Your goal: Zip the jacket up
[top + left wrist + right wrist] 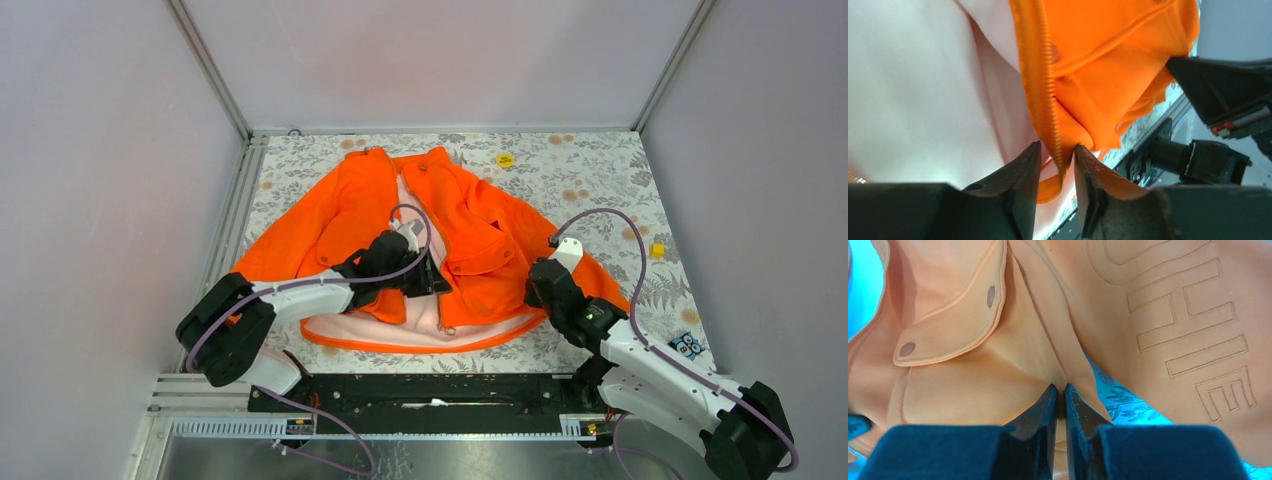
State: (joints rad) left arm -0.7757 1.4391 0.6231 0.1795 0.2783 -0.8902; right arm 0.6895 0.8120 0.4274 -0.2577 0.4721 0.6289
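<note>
The orange jacket (480,235) lies spread on the table with its front open, and the white lining (420,315) shows down the middle. My left gripper (428,272) sits at the inner edge of the right front panel. In the left wrist view the zipper teeth (1050,95) run down between its fingers (1057,145), which stand apart around that edge. My right gripper (540,285) is at the jacket's right side near the sleeve. The right wrist view shows it (1061,386) shut on a pinched fold of orange fabric beside a flapped pocket (948,330).
A floral cloth (600,175) covers the table. On it lie a yellow round disc (505,159) at the back and a small yellow cube (657,250) at the right. A small patterned card (686,346) lies near the right arm. A black rail (420,395) runs along the near edge.
</note>
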